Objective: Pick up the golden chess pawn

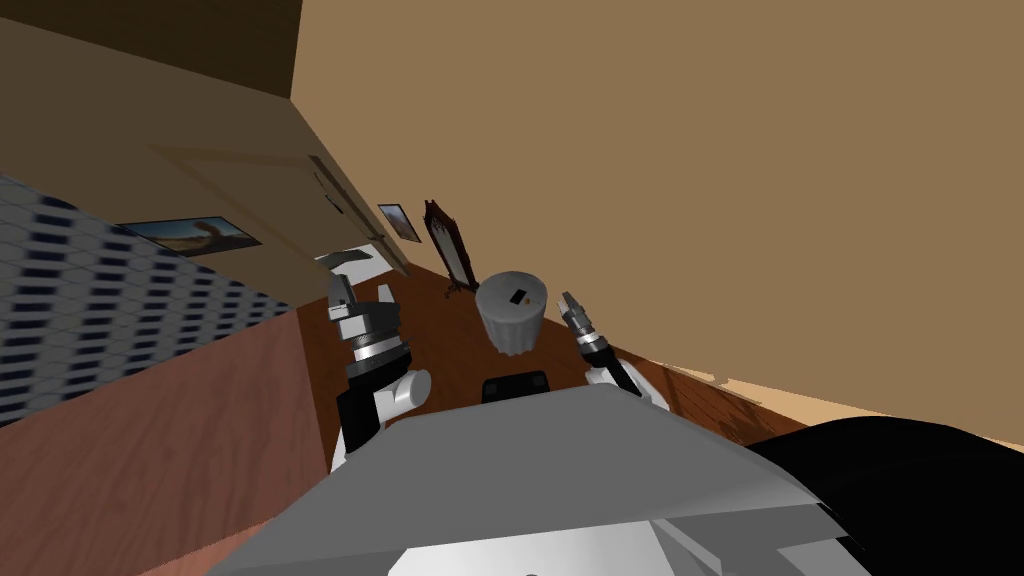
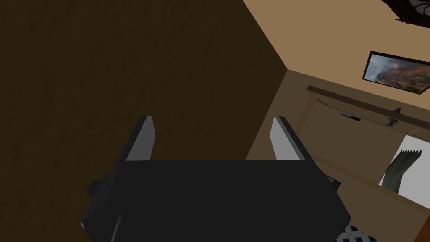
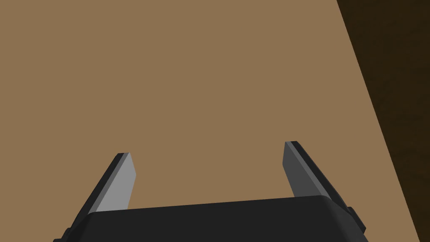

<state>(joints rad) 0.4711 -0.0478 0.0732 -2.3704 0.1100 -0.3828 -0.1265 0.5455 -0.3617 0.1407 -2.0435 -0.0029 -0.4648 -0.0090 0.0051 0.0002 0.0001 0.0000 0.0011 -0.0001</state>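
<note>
Ahead of the torso, between the two raised forearms, a small round grey bench (image 1: 510, 322) is being shown standing on the wooden floor (image 1: 440, 350), and a small dark piece (image 1: 520, 297) is being carried on its top. The small golden piece beside it is being taken as the chess pawn. Its colour is being rendered golden, and its shape cannot be told.

Risks are being noted as follows. The piece is small and is sitting near the middle of the top, so a slanted descent is being judged likely to tip it or push it over the rim. Both tools are being aimed upward, away from the bench, so a reach from this pose is being judged poorly guided. A standing mirror (image 1: 447, 248) behind the bench is being exposed to any overreach.

The left tool (image 1: 360, 292) is being held raised beside the bench, blades wide apart and empty. The right tool (image 1: 570, 302) is being held on the opposite side, likewise wide and empty.
</note>
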